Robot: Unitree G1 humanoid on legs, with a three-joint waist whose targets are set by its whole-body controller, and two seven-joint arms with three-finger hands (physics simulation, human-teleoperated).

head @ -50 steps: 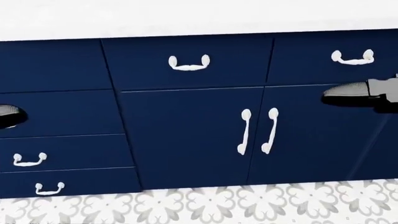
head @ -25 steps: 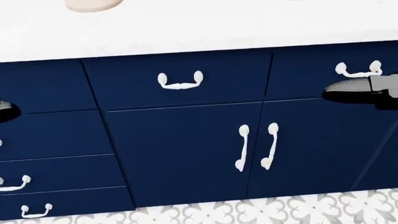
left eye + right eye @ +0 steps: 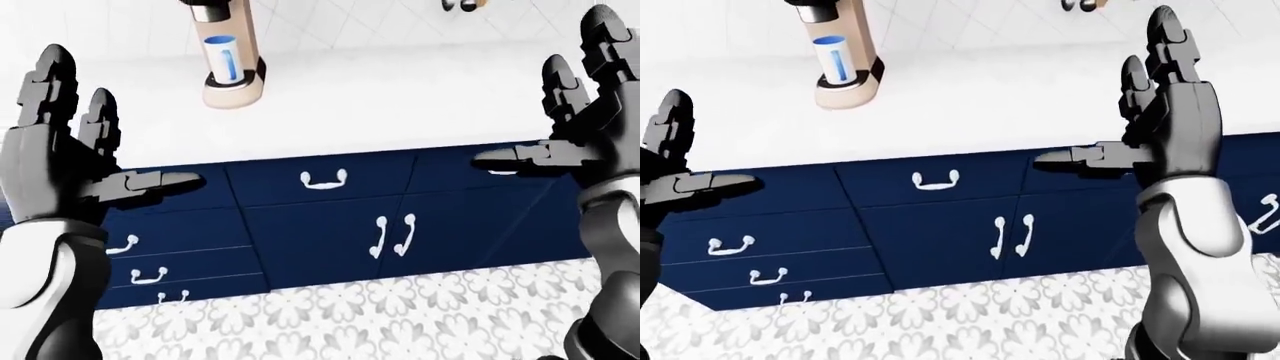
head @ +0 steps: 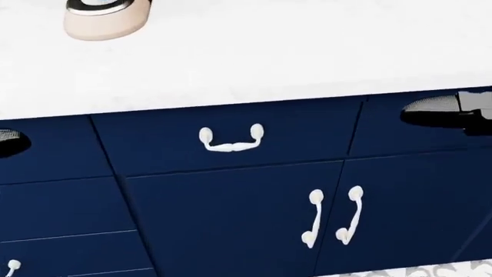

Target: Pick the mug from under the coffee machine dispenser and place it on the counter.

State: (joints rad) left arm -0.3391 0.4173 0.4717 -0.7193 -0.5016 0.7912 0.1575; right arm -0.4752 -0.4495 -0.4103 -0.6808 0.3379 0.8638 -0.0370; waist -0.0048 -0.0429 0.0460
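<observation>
Left hand (image 3: pixel 60 165) raised, fingers (image 3: pixel 45 79) spread, empty. Beige coffee machine (image 3: pixel 232 75) stands toward the white surface's (image 3: pixel 400 97) far edge, up-left of centre; the blue-and-white upright mug (image 3: pixel 222 58) sits under its dispenser, well beyond both hands, nearer the left one. Right hand (image 3: pixel 1170 112) likewise spread, empty. Versus a second ago, the head view has tilted up: navy cabinet fronts (image 4: pixel 231 213) sit lower, machine base now visible.
</observation>
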